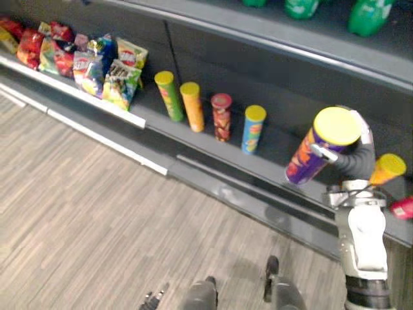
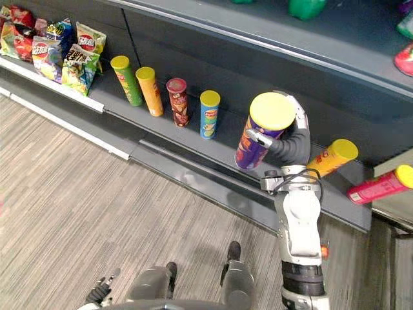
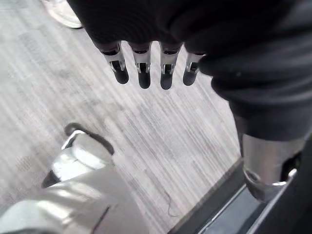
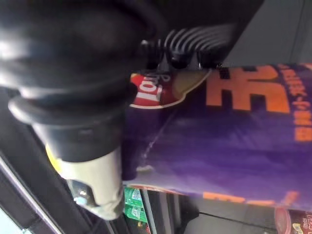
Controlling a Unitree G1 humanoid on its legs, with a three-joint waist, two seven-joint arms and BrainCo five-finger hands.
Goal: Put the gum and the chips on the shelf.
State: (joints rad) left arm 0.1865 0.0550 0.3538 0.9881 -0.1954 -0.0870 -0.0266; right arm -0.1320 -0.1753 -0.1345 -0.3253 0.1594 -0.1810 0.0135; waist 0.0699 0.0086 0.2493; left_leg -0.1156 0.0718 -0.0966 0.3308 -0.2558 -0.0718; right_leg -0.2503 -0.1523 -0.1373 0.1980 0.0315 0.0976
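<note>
1. Found the purple chips can (image 2: pixel 257 141), yellow-lidded, clamped in the right hand (image 2: pixel 288 147), with fingers (image 4: pixel 180 52) curled round its side and the thumb across its front.
2. Saw that can tilted, lid up and toward the camera, base down over the lower shelf (image 2: pixel 193 133); could not tell whether the base touched the shelf.
3. Noted four more cans upright in a row on the same shelf, to the left of the held one: a green can (image 2: pixel 127 81), an orange can (image 2: pixel 150 92), a red can (image 2: pixel 178 102) and a blue can (image 2: pixel 209 115), each apart from its neighbour.
4. Placed the blue can nearest the purple chips can, with bare shelf between the two.
5. Spotted a cluster of snack bags (image 2: pixel 64 51) farther left, propped on a raised section of shelf.
6. Made out a tilted orange can with a yellow lid (image 2: pixel 332 158) just right of the right hand, and a pink can (image 2: pixel 381 185) lying on its side beyond it, near the shelf's right end.
7. Saw green bottles (image 2: pixel 306 8) on the upper shelf above.
8. Found the left hand (image 3: pixel 144 68) low at the robot's side over the wood-patterned floor (image 2: pixel 97 194), fingers loose and spread apart, holding nothing.
</note>
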